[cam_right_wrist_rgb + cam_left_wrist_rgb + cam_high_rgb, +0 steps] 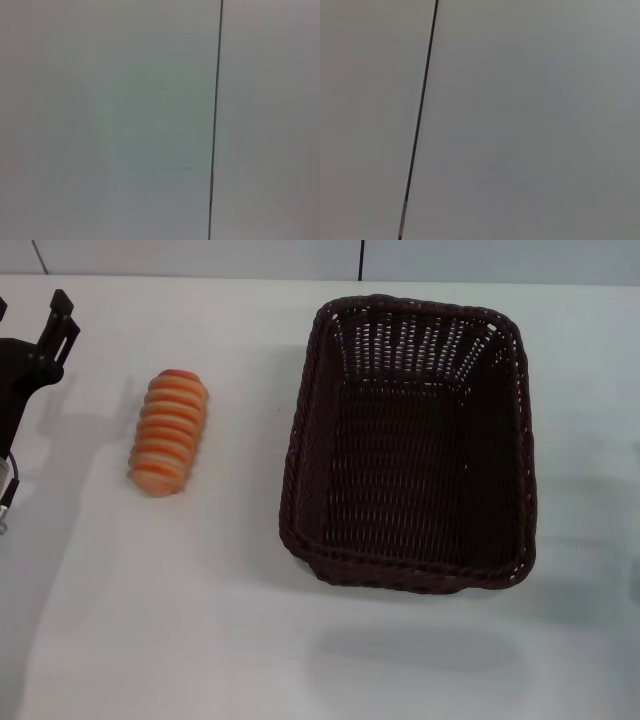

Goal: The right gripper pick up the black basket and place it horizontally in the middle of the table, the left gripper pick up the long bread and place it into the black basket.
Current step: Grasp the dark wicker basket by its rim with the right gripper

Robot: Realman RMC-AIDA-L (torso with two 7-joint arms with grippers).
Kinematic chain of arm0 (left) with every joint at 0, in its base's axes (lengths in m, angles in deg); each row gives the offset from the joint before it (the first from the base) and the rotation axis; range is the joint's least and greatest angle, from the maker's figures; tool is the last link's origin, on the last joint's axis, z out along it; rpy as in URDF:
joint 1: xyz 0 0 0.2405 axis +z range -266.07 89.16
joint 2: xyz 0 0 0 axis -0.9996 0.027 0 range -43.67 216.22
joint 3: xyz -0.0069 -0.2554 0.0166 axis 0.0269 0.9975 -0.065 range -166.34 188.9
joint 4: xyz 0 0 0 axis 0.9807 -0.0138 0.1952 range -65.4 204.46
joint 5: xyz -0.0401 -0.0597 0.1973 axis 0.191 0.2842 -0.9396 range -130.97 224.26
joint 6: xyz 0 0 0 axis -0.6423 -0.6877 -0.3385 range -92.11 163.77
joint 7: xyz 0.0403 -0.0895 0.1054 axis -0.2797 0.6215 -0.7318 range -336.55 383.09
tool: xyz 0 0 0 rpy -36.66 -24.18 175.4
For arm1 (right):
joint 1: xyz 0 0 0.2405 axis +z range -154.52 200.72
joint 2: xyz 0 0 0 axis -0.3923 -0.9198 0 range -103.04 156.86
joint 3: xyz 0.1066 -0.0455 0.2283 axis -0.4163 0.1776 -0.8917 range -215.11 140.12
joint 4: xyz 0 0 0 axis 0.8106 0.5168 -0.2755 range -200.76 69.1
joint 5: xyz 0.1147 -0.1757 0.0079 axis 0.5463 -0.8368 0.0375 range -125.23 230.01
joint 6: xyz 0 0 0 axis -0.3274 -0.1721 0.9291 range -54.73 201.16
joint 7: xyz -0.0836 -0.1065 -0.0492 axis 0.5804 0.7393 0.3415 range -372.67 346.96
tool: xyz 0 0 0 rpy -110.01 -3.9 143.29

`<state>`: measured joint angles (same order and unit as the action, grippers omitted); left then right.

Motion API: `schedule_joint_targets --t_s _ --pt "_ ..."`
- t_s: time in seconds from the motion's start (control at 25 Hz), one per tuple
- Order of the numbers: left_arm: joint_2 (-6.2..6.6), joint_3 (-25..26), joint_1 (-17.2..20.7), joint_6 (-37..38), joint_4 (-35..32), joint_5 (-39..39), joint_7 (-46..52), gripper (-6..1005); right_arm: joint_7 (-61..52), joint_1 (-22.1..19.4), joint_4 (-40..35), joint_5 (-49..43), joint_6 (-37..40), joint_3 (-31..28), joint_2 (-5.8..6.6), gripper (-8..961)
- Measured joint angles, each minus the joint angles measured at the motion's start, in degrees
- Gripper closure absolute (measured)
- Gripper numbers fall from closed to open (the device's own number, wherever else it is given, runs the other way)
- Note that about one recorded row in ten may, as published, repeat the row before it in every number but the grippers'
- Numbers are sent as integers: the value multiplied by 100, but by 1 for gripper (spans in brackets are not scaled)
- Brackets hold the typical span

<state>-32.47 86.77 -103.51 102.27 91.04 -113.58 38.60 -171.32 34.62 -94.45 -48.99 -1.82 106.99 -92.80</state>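
Note:
The black basket [410, 440] stands on the white table [200, 620] right of centre, its long side running away from me, and nothing is inside it. The long bread [169, 432], orange-tan with pale cross stripes, lies on the table to the basket's left and a little apart from it. My left gripper [30, 315] hangs at the far left edge of the head view, left of the bread and apart from it, open with nothing held. My right gripper shows in no view.
Both wrist views hold only a plain pale panel with a thin dark seam [420, 120] [216, 120]. The table's far edge meets a grey wall [300, 258] behind the basket. A faint shadow [420, 655] lies in front of the basket.

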Motion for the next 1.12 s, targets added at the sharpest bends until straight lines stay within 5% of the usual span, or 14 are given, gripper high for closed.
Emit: schedule_joint_targets --t_s 0.72,1.12 --pt "0 31 -76 -52 -61 0 -22 217 30 -118 -369 -23 -91 9 33 113" --pt "0 41 -107 -70 -68 0 -26 217 1389 -389 -1624 -6 112 -67 121 114"
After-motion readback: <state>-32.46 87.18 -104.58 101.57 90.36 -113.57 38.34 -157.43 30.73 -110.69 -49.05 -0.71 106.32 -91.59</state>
